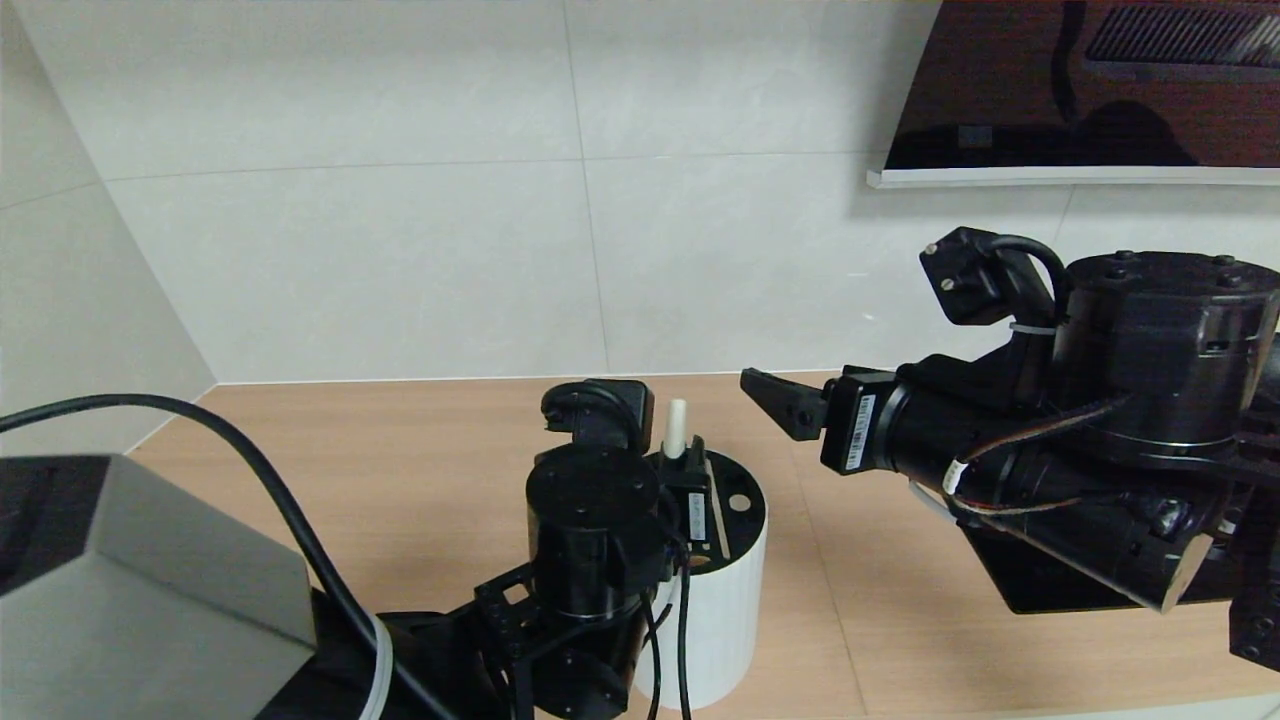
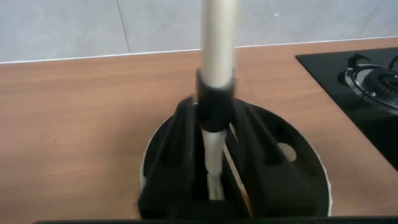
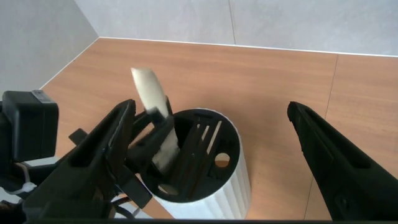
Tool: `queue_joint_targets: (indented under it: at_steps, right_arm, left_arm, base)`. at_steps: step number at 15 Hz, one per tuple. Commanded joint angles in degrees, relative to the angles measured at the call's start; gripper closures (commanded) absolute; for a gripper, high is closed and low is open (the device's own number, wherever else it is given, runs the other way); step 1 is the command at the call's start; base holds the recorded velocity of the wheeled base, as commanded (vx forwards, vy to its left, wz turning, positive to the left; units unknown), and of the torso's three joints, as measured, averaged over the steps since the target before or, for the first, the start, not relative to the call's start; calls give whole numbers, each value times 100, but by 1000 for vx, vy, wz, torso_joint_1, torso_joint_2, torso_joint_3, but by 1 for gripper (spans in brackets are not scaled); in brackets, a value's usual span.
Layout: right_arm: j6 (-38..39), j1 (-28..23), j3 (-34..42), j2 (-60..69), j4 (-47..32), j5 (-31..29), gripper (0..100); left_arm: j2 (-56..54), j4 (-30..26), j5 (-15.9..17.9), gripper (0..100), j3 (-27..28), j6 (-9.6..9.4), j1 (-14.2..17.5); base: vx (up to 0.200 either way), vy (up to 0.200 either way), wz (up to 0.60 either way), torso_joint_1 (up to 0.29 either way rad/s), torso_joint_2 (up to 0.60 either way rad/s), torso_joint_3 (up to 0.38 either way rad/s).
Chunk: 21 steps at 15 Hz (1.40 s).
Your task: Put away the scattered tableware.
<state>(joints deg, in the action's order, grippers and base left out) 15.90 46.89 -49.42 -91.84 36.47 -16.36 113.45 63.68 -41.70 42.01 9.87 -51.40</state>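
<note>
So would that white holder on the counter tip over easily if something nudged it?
Possibly. The holder looks somewhat taller than wide, so a push near its rim might tip it, while a low push would likelier slide it on the smooth counter. The utensil handle standing in its slotted top, between the left gripper's opening fingers, could also lever it over.

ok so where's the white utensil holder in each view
Head view: utensil holder low centre, on the wooden counter.
Left wrist view: its black slotted top right beneath the left gripper.
Right wrist view: holder between the open right gripper's fingers, farther off.
Shared landmark: the white handle standing in it, between the left gripper's opening fingers.
</note>
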Motion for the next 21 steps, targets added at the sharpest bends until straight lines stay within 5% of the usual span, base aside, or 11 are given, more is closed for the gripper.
queue_joint_targets:
  at_steps: [1, 7, 10, 15, 17, 21]
  right_arm:
    - [1, 5, 3, 0, 9, 1, 0]
    - [1, 5, -6, 17, 0, 1, 0]
    - [1, -145, 3, 105, 0, 1, 0]
    - [-8, -619, 240, 633, -9, -60, 0]
    - [-8, -1015, 706, 1204, 0, -69, 0]
    - [-16, -1410, 2165, 2865, 9, -95, 0]
  left_arm:
    - [-51, 4, 4, 0, -8, -3, -2]
    - [-288, -14, 13, 0, -132, -21, -2]
    - [-1325, -40, 277, 0, -553, -346, 33]
    - [-3900, -1236, 1428, 0, -1494, -908, 1053]
    - [-5157, -2273, 1894, 0, -1801, -882, 1668]
    - [-7240, -3661, 2079, 0, -2452, -926, 2705]
  base:
    - [0, 0, 0, 0, 0, 0]
    - [0, 0, 0, 0, 0, 0]
    - [0, 0, 0, 0, 0, 0]
    - [0, 0, 0, 0, 0, 0]
    - [0, 0, 0, 0, 0, 0]
    - [0, 0, 0, 0, 0, 0]
